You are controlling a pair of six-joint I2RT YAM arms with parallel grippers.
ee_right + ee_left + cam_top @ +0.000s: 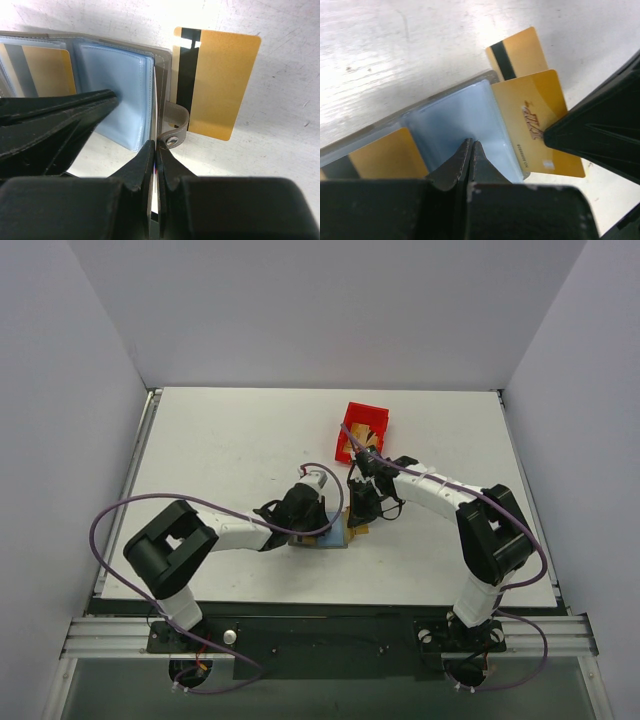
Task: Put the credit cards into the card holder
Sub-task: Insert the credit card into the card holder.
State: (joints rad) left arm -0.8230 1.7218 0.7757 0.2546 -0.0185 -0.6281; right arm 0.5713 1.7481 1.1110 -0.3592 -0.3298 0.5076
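Observation:
The card holder (334, 533) lies open on the table, its bluish sleeves (465, 112) up and its lighter tab (176, 131) curled at the edge. One gold credit card (380, 157) sits in its left pocket. My left gripper (471, 145) is shut, its tips resting on the blue sleeve. My right gripper (157, 150) is shut on a printed gold credit card (535, 127), held on edge at the holder's open side. A third credit card (220, 80), with a black stripe, lies flat on the table just beyond the holder.
A small red plastic bin (362, 428) stands just behind the right gripper (362, 508). The left gripper (300, 512) and right gripper are close together over the holder. Grey walls enclose the white table (220, 440) on three sides.

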